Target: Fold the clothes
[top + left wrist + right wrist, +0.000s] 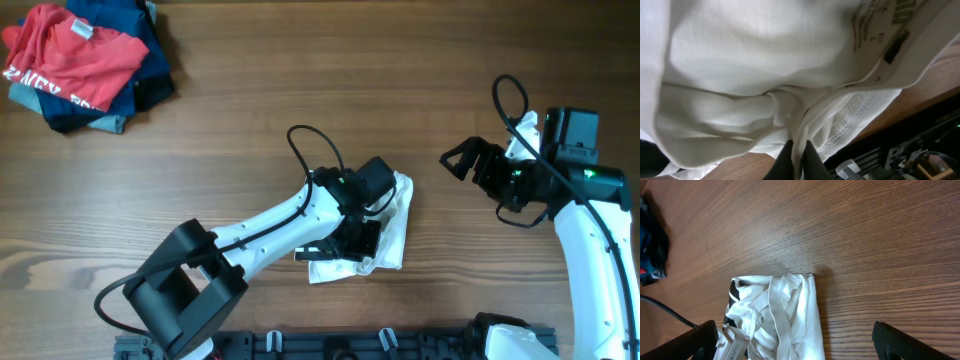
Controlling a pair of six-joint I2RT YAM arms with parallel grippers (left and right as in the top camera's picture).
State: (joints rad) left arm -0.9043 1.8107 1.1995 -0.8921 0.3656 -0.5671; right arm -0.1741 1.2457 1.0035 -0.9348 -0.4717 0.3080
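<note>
The clothes (pixel 396 222) are a white shirt bunched into a small crumpled bundle near the table's front edge, middle. My left gripper (pixel 350 240) sits on the bundle's middle. In the left wrist view its dark fingers (pixel 796 162) are shut on a pinched ridge of the white fabric (pixel 755 60), with a printed label showing at the top right. My right gripper (pixel 462 160) hovers to the right of the bundle, apart from it. In the right wrist view it stands wide open (pixel 795 340), and the shirt (pixel 790 310) lies ahead between its fingers, untouched.
A pile of a red printed T-shirt (pixel 70 55) on navy garments (pixel 140 40) lies at the far left corner. A black rail (pixel 350 345) runs along the front edge. Bare wood lies between the pile and the bundle.
</note>
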